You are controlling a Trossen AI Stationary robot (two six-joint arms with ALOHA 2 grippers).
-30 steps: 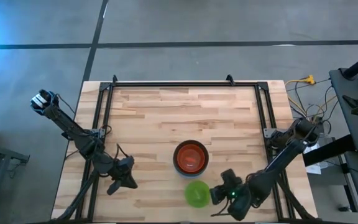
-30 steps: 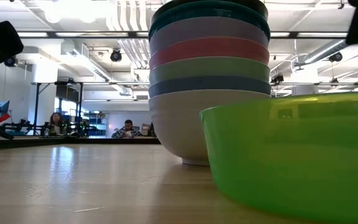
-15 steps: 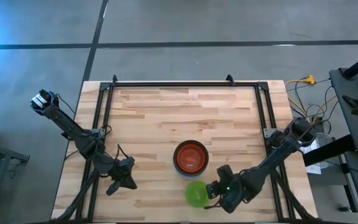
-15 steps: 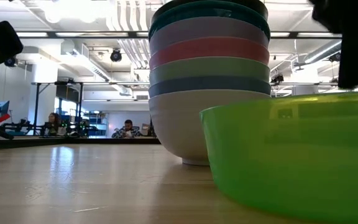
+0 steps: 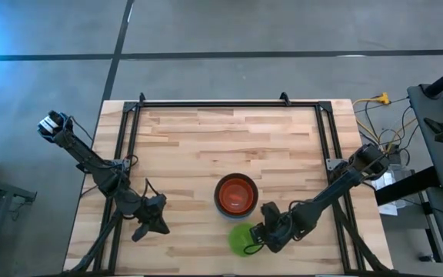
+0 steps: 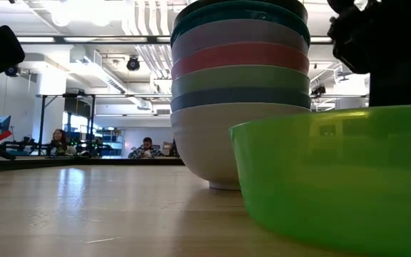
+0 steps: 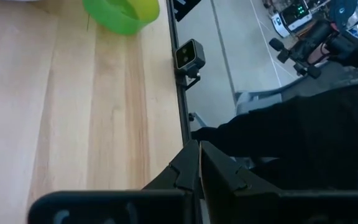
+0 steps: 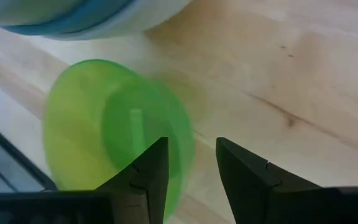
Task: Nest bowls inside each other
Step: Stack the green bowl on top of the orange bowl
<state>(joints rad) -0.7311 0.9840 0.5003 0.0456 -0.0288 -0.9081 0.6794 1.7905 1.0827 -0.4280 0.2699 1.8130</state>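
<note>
A stack of several nested bowls (image 5: 235, 195) stands on the table near its middle front, white at the bottom and red innermost; it also shows in the low view (image 6: 240, 93). A bright green bowl (image 5: 241, 239) rests upright on its base just nearer than the stack, also in the low view (image 6: 334, 178). My right gripper (image 5: 256, 238) is open at the bowl's right rim. In the right wrist view one finger (image 8: 149, 167) stands over the bowl (image 8: 114, 130) and the other (image 8: 241, 168) outside it; no touch shows. My left gripper (image 5: 151, 221) is shut and empty at the front left.
A black metal frame (image 5: 229, 102) runs along the table's far, left and right edges. Bare wood lies across the far half of the table and between the left gripper and the stack. The near table edge (image 7: 178, 93) is close in front of the green bowl.
My right gripper has moved down at the green bowl's right rim, staying open. The green bowl and the stack have stayed where they were.
</note>
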